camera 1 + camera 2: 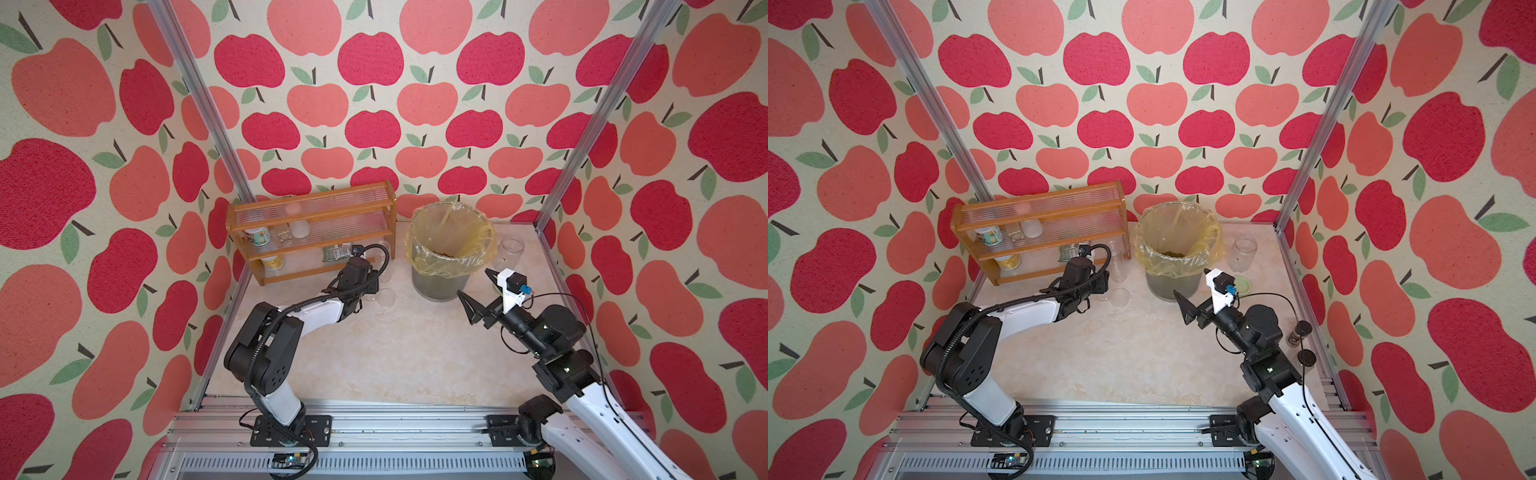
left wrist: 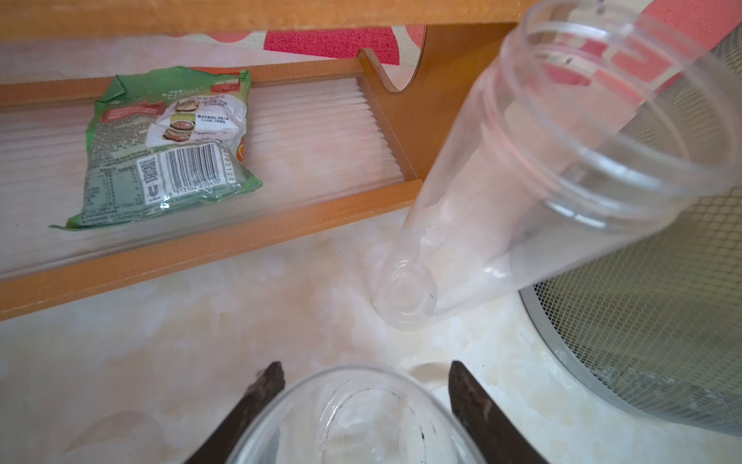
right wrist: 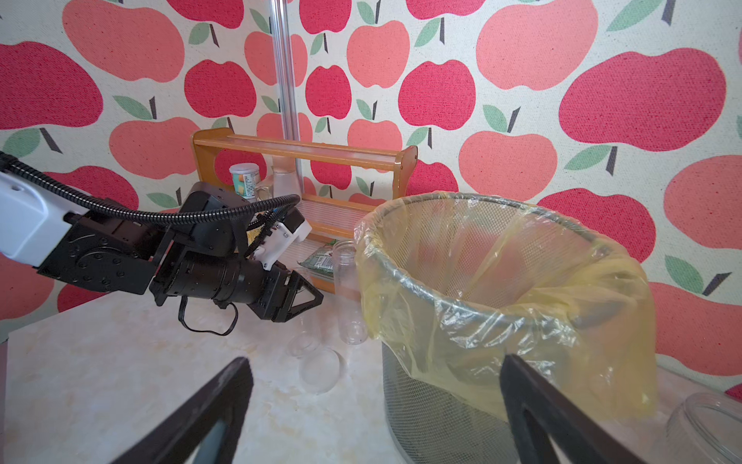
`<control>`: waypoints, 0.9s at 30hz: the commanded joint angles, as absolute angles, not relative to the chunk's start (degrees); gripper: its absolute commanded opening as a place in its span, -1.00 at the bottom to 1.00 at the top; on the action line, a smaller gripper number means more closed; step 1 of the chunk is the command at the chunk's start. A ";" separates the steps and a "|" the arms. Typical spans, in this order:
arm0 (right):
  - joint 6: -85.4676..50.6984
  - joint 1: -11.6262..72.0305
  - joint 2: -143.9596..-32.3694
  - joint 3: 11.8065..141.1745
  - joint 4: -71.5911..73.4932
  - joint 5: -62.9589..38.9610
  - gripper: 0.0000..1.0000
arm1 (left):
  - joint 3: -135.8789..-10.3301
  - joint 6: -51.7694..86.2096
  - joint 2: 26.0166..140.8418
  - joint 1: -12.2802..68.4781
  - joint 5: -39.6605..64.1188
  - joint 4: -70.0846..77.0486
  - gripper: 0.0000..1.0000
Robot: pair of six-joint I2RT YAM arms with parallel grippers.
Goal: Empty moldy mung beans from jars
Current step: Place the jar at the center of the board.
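Apple-print walls stand round a pale bench (image 1: 395,353). Nearest, by the right wall, sit a small dark pot (image 1: 1296,334) and a black cap (image 1: 1307,356). The right pincer (image 1: 472,281) hangs wide open with nothing in it. The grey bin (image 1: 436,286) stands right in front of it. The left pincer (image 2: 365,366) is closed on the short jar (image 2: 361,422), one finger on each side. A clear round piece (image 3: 321,369) lies just beside that jar.

Past the short jar, the tall jar (image 2: 522,180) stands upright between the bin and the wooden rack (image 1: 311,224). The mung beans (image 1: 1173,253) lie down in the bin's yellow bag (image 1: 1204,259), apart from both pincers. The round jar (image 1: 510,251) stands just beside the bin, on its right. A pale green lid (image 1: 1244,286) lies near it.

I count three clear jars, all empty, one bin, two cans (image 1: 257,237) on the rack, one green packet (image 2: 160,148) and two pincers.
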State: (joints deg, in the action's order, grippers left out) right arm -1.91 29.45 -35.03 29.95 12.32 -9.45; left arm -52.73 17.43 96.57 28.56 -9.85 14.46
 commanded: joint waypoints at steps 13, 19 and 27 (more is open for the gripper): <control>-2.29 27.61 -34.10 28.93 12.11 -8.97 0.98 | -56.11 19.51 100.93 30.12 -17.40 13.51 0.17; -2.64 27.03 -33.69 28.92 11.83 -10.58 0.98 | -56.00 19.50 101.80 31.91 -16.73 16.43 0.24; -2.82 26.32 -33.14 28.65 11.01 -10.62 0.98 | -57.74 19.80 102.75 33.13 -18.18 14.26 0.67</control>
